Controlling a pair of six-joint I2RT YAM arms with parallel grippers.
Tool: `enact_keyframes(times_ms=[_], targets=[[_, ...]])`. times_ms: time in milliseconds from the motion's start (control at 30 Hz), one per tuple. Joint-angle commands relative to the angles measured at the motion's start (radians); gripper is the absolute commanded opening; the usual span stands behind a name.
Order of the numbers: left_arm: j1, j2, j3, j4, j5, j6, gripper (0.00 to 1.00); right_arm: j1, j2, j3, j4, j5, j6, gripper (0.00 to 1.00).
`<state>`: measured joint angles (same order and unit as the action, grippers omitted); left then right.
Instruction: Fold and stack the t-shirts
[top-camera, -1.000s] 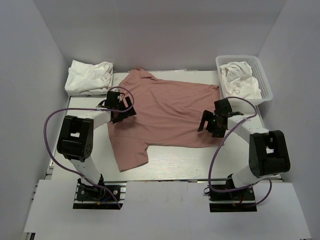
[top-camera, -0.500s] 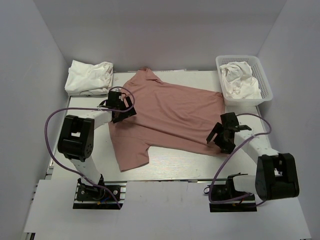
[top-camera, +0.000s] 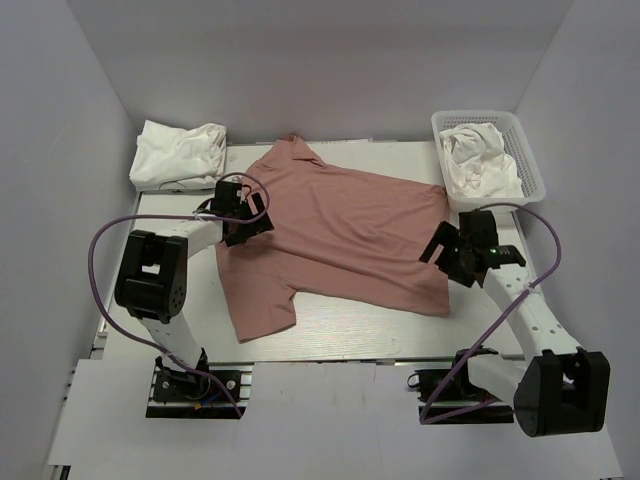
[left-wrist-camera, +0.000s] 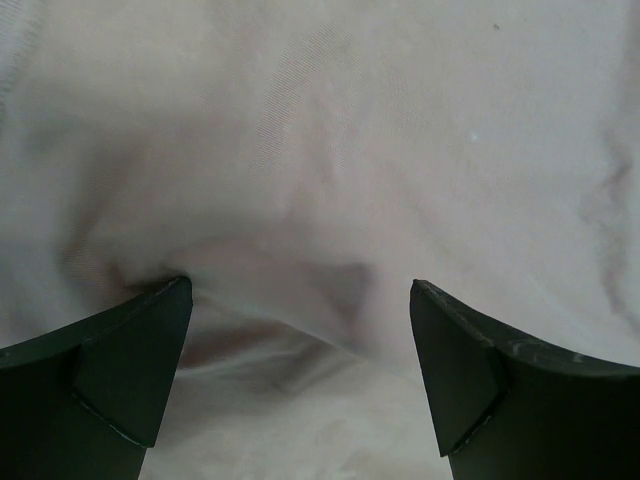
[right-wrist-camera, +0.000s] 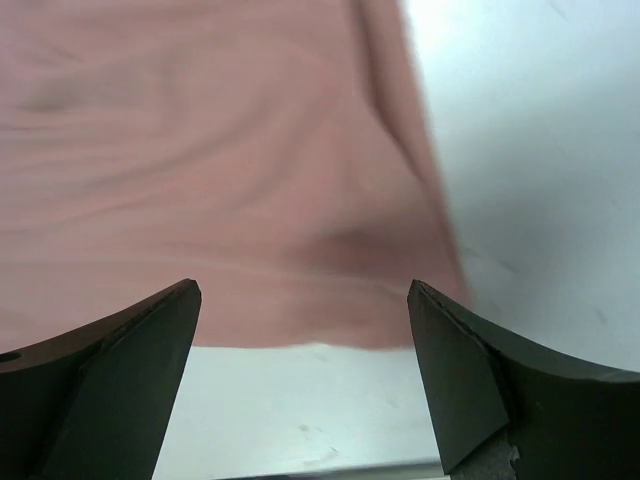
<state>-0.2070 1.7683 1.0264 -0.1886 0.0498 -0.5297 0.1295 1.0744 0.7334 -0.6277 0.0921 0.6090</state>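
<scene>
Nearest, just in front of the right gripper (top-camera: 452, 262): a bare strip of white wood-grain table (top-camera: 370, 330). Spread wide, black fingers (right-wrist-camera: 120, 370) well apart, clasping nothing. Hovers over the near right corner of the dusty-pink soft cloth short-sleeved t-shirt (top-camera: 340, 235), with the cloth's edge below and between the fingertips and bare table off to the right. Blurred in the wrist view, but lifted clear of the cloth.

Farther in and well to the left, across the pink cloth: left gripper (top-camera: 243, 213). Likewise opened to full width, nothing pinched. Sits low above the shirt's left edge, a soft raised wrinkle of fabric between the fingertips; touching or not, cannot tell. Spread mostly flat between the two grippers, with one flap of pink cloth reaching nearward from below the left one.

Beyond and left of the left gripper: crumpled heap of plain white cloth t-shirts (top-camera: 178, 152) at the table's far corner. Beyond the right gripper, close by: white plastic mesh basket (top-camera: 533, 170), with another rumpled white t-shirt (top-camera: 478, 160) inside.
</scene>
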Motion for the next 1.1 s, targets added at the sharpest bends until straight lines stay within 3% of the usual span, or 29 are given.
enact_keyframes(times_ms=[0,200,367,533,733,833,933,1067], targets=[[-0.005,-0.084,0.007,0.006,0.09,0.013,1.0,0.022,0.039,0.079,0.181,-0.14,-0.086,0.9],[-0.005,-0.041,0.147,-0.001,0.124,0.031,1.0,0.047,0.31,0.146,0.339,-0.135,-0.086,0.9],[-0.005,0.091,0.233,0.012,0.124,0.051,1.0,0.047,0.471,0.198,0.385,-0.097,-0.064,0.9],[0.004,0.192,0.28,-0.011,0.124,0.051,1.0,0.024,0.544,0.205,0.341,0.165,-0.066,0.9],[0.004,0.211,0.258,-0.022,0.071,0.051,1.0,-0.017,0.57,0.179,0.379,0.456,-0.135,0.9],[0.004,0.211,0.245,-0.044,0.027,0.051,1.0,-0.036,0.572,0.195,0.391,0.46,-0.184,0.9],[0.004,0.198,0.224,-0.045,0.018,0.051,1.0,-0.027,0.517,0.201,0.411,0.37,-0.241,0.9],[0.004,0.174,0.215,-0.032,0.018,0.051,1.0,-0.001,0.366,0.169,0.49,0.075,-0.313,0.9]])
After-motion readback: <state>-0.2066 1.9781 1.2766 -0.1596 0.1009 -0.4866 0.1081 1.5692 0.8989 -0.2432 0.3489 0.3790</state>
